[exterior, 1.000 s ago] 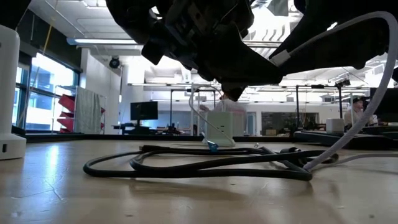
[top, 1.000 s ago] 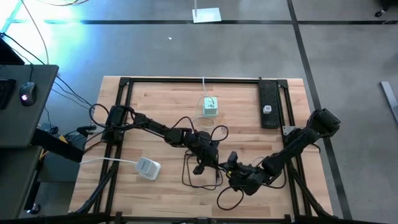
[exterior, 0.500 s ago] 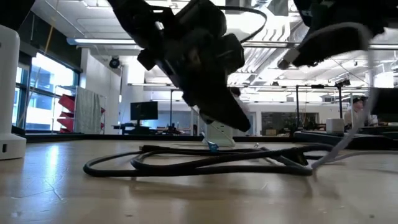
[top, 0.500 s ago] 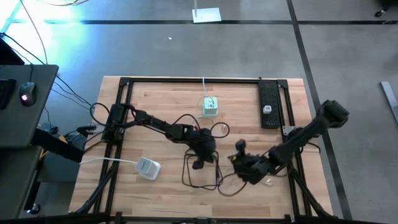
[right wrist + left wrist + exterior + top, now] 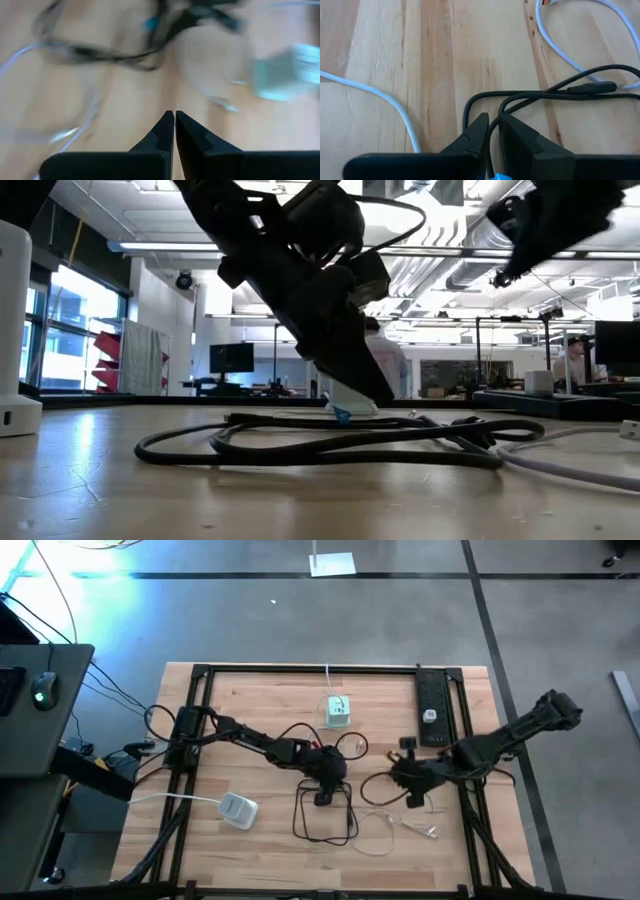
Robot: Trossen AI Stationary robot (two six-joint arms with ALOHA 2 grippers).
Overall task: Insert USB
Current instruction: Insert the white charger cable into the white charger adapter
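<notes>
Tabletop (image 5: pixel 250 700): black cable (image 5: pixel 520 95) seemingly between left fingers (image 5: pixel 477 132)

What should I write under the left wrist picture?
Left pincer pinching a black cable on the wooden table.

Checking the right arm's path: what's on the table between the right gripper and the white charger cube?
In the high view, a black cable loop and a thin white cable lie between the right gripper and the cube.
</notes>
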